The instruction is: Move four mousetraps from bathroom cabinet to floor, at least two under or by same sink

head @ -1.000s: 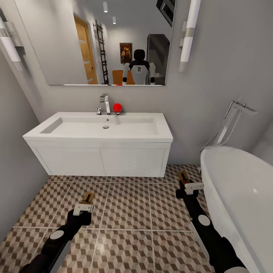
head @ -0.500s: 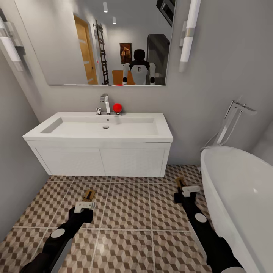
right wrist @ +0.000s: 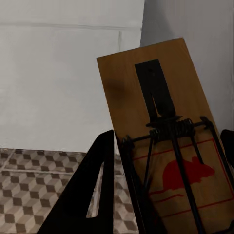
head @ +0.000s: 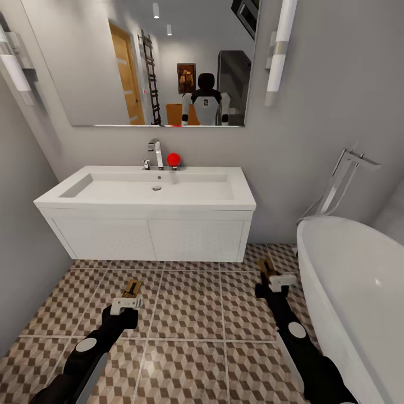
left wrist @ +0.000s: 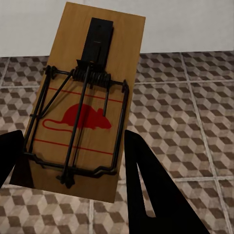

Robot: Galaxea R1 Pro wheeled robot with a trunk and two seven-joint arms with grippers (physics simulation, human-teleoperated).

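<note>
Cube-patterned bathroom floor (head: 191, 314) before a white sink (head: 151, 193).
Left gripper (head: 127, 303) and right gripper (head: 279, 280) each clamp a mousetrap (left wrist: 85, 107) (right wrist: 170, 146) above it.

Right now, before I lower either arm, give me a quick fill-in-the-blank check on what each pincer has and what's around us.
1. The left pincer is shut on a ____.
2. The mousetrap in the right pincer bears a red ____ mark.
3. On the robot's right side stands a white ____.
4. The red ball sits on the sink beside the ____.

Missing words: mousetrap; mouse; bathtub; faucet
</note>
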